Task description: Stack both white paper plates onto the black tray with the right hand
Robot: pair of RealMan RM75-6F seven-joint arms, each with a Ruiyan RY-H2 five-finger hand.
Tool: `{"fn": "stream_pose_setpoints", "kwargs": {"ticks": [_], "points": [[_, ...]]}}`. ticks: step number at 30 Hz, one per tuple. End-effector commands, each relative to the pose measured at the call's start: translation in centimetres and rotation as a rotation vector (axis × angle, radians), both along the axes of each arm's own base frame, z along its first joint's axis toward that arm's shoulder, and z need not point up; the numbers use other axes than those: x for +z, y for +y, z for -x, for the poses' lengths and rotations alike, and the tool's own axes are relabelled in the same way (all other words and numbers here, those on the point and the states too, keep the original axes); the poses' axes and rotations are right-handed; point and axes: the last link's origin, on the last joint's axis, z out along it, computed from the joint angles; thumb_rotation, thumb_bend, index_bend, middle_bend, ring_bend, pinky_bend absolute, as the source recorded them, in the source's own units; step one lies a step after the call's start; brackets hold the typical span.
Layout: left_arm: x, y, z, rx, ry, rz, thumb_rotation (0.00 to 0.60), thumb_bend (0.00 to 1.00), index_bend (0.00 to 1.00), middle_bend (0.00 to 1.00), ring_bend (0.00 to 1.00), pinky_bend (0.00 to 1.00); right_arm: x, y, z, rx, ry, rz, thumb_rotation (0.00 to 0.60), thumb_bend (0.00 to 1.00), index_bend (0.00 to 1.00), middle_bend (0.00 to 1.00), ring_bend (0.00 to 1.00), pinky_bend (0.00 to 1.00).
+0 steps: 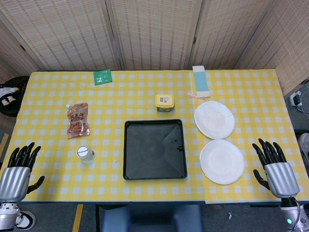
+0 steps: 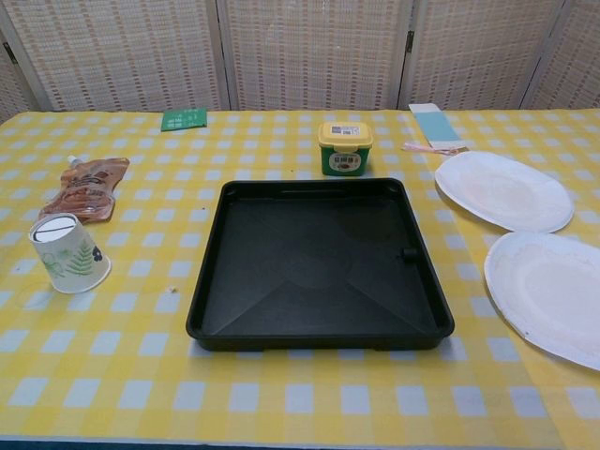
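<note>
Yellow checked tabletop (image 1: 251, 87): we are holding our empty, spread right hand (image 1: 273, 167) nearly still to the right of the nearer plate (image 1: 221, 161) beside the black tray (image 1: 154, 150)

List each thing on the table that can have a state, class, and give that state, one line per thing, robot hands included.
Black tray: empty, flat on the table.
Far paper plate: flat, off the tray, bare.
Near paper plate: flat, off the tray, beside the far one.
Paper cup: standing upside down.
Yellow-lidded tub: upright, lid on.
Brown pouch: lying flat.
Left robot hand: open, holding nothing.
Right robot hand: open, holding nothing.
</note>
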Motion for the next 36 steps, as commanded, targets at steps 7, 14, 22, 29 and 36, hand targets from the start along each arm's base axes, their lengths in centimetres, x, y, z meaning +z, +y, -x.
{"fn": "stream_pose_setpoints", "kwargs": {"ticks": [7,14,22,29,36], "points": [[-0.4,0.3,-0.4,-0.005,-0.002,0.013,0.600,0.28,0.00,0.00,0.00,0.00,0.0,0.6,0.4,0.024,-0.012,-0.068,0.600,0.40,0.00,0.00,0.00,0.00],[-0.8,0.2,-0.6,-0.011,0.010,0.021,0.600,0.28,0.00,0.00,0.00,0.00,-0.8,0.6,3.1,0.090,0.063,-0.172,0.600,0.40,0.29,0.00,0.00,0.00],[-0.8,-0.3,-0.6,-0.004,0.019,0.026,0.600,0.28,0.00,0.00,0.00,0.00,-1.4,-0.2,5.8,0.114,0.170,-0.182,0.600,0.40,0.44,0.00,0.00,0.00],[-1.2,-0.1,-0.4,0.007,0.022,0.047,0.600,0.28,0.00,0.00,0.00,0.00,-2.5,-1.4,8.5,0.090,0.206,-0.185,0.600,0.40,0.45,0.00,0.00,0.00],[-1.5,0.0,-0.5,0.010,0.012,0.070,0.600,0.28,0.00,0.00,0.00,0.00,-4.1,-2.8,9.8,0.082,0.226,-0.204,0.600,0.40,0.45,0.00,0.00,0.00]]}}
